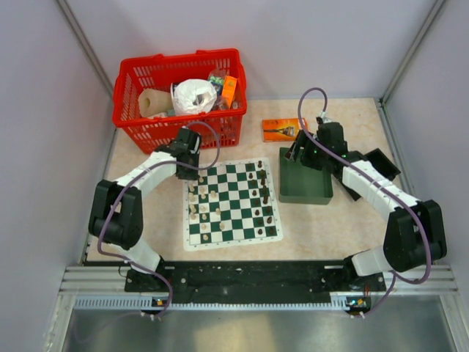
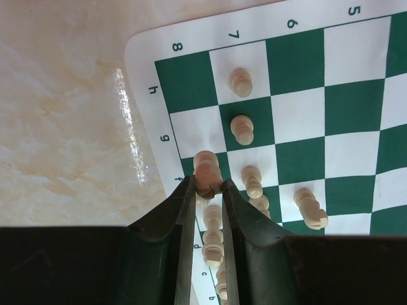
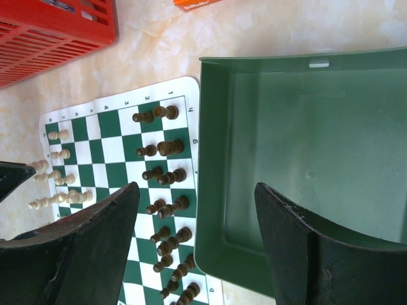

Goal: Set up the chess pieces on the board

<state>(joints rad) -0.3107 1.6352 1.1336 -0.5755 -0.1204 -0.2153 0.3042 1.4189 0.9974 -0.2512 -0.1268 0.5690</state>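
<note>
Left fingers (image 2: 177, 216) stand nearly closed, pinching a cream piece (image 2: 206, 168) between their tips over the outermost file at the board's (image 2: 356, 108) left edge, near its far corner. Other cream pieces (image 2: 241, 130) stand just beside it in the next file, leaving little room on that side.

Right fingers (image 3: 82, 248) gape wide and hold nothing, hanging above the line where the green tray (image 3: 305, 127) lies just beside the board's right border. Dark pieces (image 3: 166, 175) crowd the two files along that border.

From above, the middle of the board is bare between the two camps. A strip of pale marbled surface (image 1: 330, 227) lies open in front of the board and tray, and another strip shows to the board's left. The red basket (image 1: 179, 95) sits near the board's far-left corner, close behind the left arm's wrist, and an orange box (image 1: 282, 130) lies beyond the tray. Plain pale walls (image 1: 37, 147) close in the surface on the left, right and far sides.
</note>
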